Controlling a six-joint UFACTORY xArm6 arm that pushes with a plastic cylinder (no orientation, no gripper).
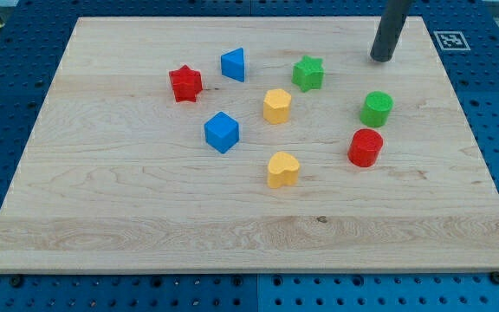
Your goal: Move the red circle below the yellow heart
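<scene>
The red circle (366, 147) is a short red cylinder standing on the wooden board at the view's right of centre. The yellow heart (282, 169) lies to its left and slightly lower, near the board's middle. My tip (381, 58) rests near the board's top right edge, above the green circle (376, 108) and well above the red circle. It touches no block.
A yellow hexagon (276, 105), a green star (307, 73), a blue triangular block (233, 65), a red star (184, 83) and a blue cube (222, 132) are spread over the upper middle of the wooden board (128, 234). A marker tag (448, 40) sits at the top right corner.
</scene>
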